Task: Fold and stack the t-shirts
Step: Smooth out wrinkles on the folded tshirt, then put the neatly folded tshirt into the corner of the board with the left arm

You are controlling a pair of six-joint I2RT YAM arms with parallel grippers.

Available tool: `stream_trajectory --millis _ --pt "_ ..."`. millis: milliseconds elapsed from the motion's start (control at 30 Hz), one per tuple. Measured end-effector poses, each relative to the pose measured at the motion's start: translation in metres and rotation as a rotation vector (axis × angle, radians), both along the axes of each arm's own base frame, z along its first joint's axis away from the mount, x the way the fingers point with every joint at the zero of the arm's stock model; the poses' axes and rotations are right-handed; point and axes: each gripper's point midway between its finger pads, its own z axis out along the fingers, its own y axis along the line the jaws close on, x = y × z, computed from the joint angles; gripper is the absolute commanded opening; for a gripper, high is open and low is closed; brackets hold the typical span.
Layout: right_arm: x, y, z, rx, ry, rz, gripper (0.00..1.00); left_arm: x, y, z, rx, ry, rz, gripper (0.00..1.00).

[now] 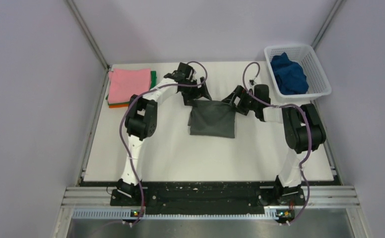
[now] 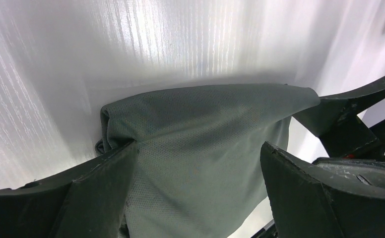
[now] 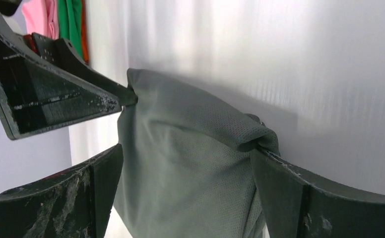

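From the top camera, the dark grey t-shirt (image 1: 213,120) is seen folded to a rough rectangle on the middle of the table (image 1: 170,158). Its far edge is met by the left gripper (image 1: 196,97) at the left corner and by the right gripper (image 1: 233,103) at the right corner. Bare table is left along its near edge and on both sides. At the far left corner a stack is seen. The pink t-shirt (image 1: 128,84) is on top, and edges of the green t-shirt (image 1: 153,78) and the orange t-shirt (image 1: 116,104) show beneath it. At the far right corner the white basket (image 1: 312,52) is placed, with the dark blue t-shirt (image 1: 288,73) crumpled inside. Five shirts, one basket and two arms are counted.

From the left wrist camera, the left gripper (image 2: 198,148) is shown with its fingers spread wide. The grey cloth (image 2: 200,148) is spread between them and is bunched against one tip. Its far edge is raised off the table (image 2: 56,74), and the far corner is caught on a finger (image 2: 359,96) of the other arm.

From the right wrist camera, the right gripper (image 3: 188,151) is likewise seen with its fingers parted. The cloth (image 3: 190,163) is gathered at one tip, and the opposite corner is touched by a finger (image 3: 56,101) of the left arm. Pink (image 3: 36,17), green (image 3: 71,22) and orange (image 3: 85,29) are glimpsed beyond.
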Motion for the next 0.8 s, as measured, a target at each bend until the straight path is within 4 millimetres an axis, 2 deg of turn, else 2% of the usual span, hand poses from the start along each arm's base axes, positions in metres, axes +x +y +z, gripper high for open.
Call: stream_trajectory --millis 233,333,400,467,600,667,733,800 --pt "0.009 -0.003 -0.001 -0.025 -0.013 -0.037 0.99 0.003 0.005 0.000 0.030 -0.008 0.033 0.99" --pt "0.006 -0.007 0.003 -0.047 -0.006 -0.048 0.99 -0.001 0.019 0.006 0.097 -0.020 0.063 0.99" --pt "0.001 -0.014 0.013 -0.078 -0.002 -0.074 0.99 -0.004 0.029 0.015 0.132 -0.030 0.081 0.99" --pt "-0.005 -0.024 0.033 -0.106 -0.037 -0.116 0.99 -0.011 0.039 0.033 0.157 -0.059 0.102 0.99" --pt "-0.032 -0.044 0.097 -0.112 -0.182 -0.194 0.99 -0.038 0.060 0.085 0.158 -0.153 0.136 0.99" --pt "-0.051 -0.055 0.118 -0.104 -0.244 -0.228 0.99 -0.052 0.067 0.104 0.145 -0.194 0.141 0.99" --pt "-0.077 -0.066 0.121 -0.105 -0.270 -0.259 0.99 -0.060 0.070 0.105 0.141 -0.202 0.134 0.99" --pt "-0.103 -0.079 0.110 -0.124 -0.261 -0.300 0.99 -0.065 0.069 0.088 0.154 -0.173 0.118 0.99"
